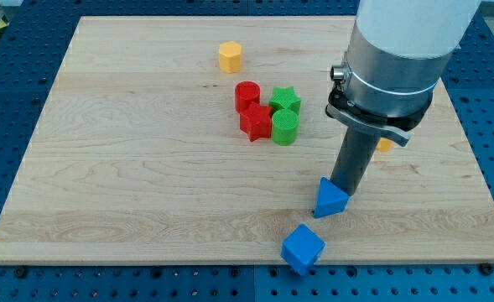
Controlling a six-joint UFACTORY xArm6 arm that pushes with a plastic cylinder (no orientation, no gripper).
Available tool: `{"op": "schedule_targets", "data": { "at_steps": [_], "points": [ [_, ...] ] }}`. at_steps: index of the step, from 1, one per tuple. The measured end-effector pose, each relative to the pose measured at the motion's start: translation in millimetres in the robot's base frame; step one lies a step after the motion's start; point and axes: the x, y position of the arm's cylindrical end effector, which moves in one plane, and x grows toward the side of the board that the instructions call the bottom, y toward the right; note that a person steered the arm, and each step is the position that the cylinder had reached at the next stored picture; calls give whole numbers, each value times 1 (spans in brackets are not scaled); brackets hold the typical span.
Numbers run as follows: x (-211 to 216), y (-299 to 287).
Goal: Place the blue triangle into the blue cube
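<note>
The blue triangle (pixel 330 199) lies on the wooden board toward the view's bottom right. The blue cube (pixel 303 248) sits just below and left of it, at the board's bottom edge, with a small gap between them. My tip (pixel 345 192) is the lower end of the dark rod and rests against the triangle's upper right side. The arm's grey and white body rises above it at the view's top right.
A red cylinder (pixel 247 94), a red star-like block (pixel 255 122), a green star (pixel 285 101) and a green cylinder (pixel 285 127) cluster at the board's middle. A yellow hexagonal block (pixel 230 57) sits near the top. An orange-yellow block (pixel 384 144) is mostly hidden behind the arm.
</note>
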Motion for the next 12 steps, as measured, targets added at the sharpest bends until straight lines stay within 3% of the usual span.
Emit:
{"op": "schedule_targets", "data": {
  "at_steps": [2,4,8,10,12],
  "points": [
    [22,0],
    [-18,-24],
    [28,-34],
    [3,-23],
    [47,19]
  ]
}}
